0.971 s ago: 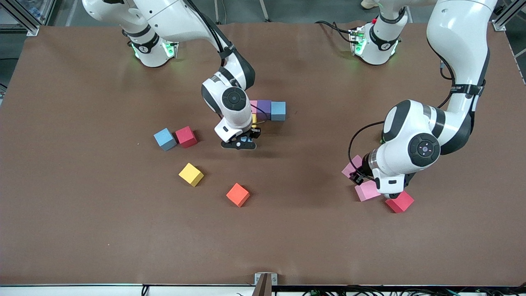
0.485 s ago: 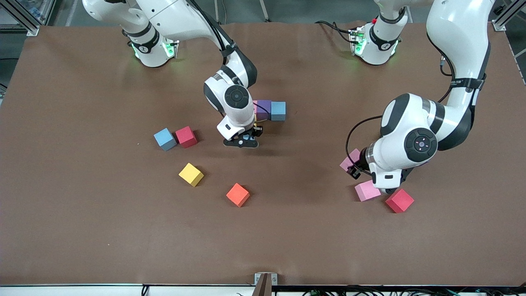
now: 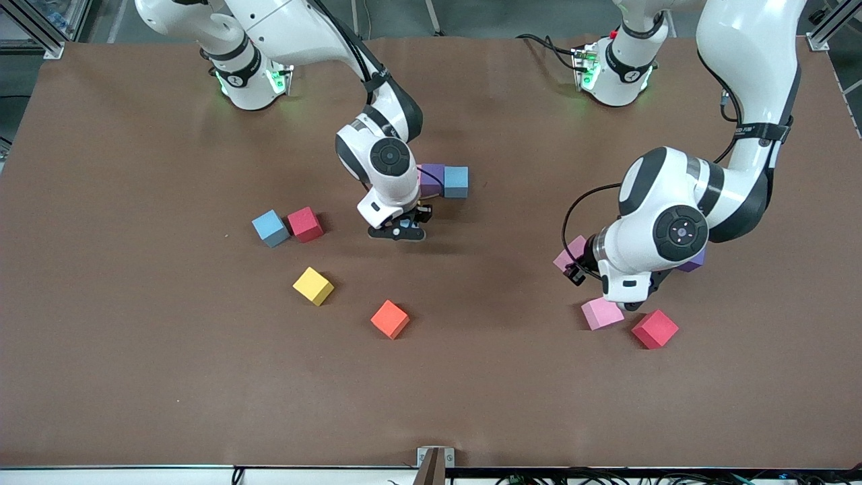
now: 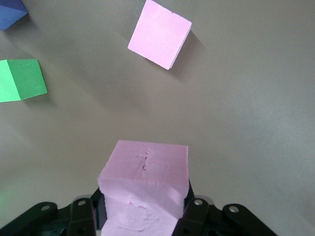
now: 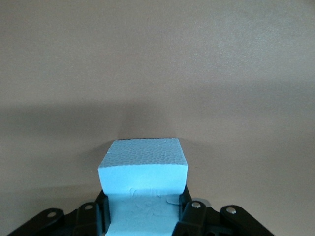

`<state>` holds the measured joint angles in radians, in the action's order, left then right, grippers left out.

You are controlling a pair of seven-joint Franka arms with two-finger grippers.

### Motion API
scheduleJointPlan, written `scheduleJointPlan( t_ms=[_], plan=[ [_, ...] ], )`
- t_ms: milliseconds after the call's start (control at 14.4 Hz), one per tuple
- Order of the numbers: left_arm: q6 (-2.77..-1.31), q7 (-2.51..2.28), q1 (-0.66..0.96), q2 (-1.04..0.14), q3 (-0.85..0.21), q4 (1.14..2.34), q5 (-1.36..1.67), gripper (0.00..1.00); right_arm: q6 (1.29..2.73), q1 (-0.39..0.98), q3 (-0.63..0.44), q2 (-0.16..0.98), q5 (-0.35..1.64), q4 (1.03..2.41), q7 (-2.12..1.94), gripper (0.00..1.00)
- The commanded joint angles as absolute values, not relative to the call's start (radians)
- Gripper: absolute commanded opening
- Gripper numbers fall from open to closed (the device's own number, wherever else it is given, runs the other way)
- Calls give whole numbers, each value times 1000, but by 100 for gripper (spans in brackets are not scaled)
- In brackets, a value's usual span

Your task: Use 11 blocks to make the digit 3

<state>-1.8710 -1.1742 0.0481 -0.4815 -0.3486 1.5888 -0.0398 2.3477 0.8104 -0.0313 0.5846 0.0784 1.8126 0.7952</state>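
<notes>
My right gripper (image 3: pixel 397 231) is shut on a light blue block (image 5: pixel 142 167), low over the table and just nearer the camera than a short row with a purple block (image 3: pixel 433 176) and a blue block (image 3: pixel 456 182). The right arm hides what else lies in that row. My left gripper (image 3: pixel 574 264) is shut on a pink block (image 3: pixel 567 253), held up over the left arm's end of the table. Below it lie a second pink block (image 3: pixel 601 313), a red block (image 3: pixel 654 329), a green block (image 4: pixel 22 79) and a dark blue block (image 3: pixel 693 261).
Toward the right arm's end lie a blue block (image 3: pixel 270 228) touching a red one (image 3: pixel 305 223), and a yellow block (image 3: pixel 313 285) nearer the camera. An orange cube (image 3: pixel 390 318) sits near the middle.
The left arm has lifted, carrying the pink block up and toward the robots' side. The right gripper has shifted slightly toward the row with its blue block.
</notes>
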Motion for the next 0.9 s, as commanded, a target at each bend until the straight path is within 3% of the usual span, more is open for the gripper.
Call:
scheduleJointPlan(
  t_ms=[0, 832],
  plan=[
    [-1858, -1180, 51, -474, -351, 1592, -60, 24, 2344, 821, -37, 595, 91, 1799, 807, 1],
    [-1855, -1180, 38, -488, -348, 1586, -58, 24, 2345, 819, -38, 603, 89, 1798, 795, 1]
  ],
)
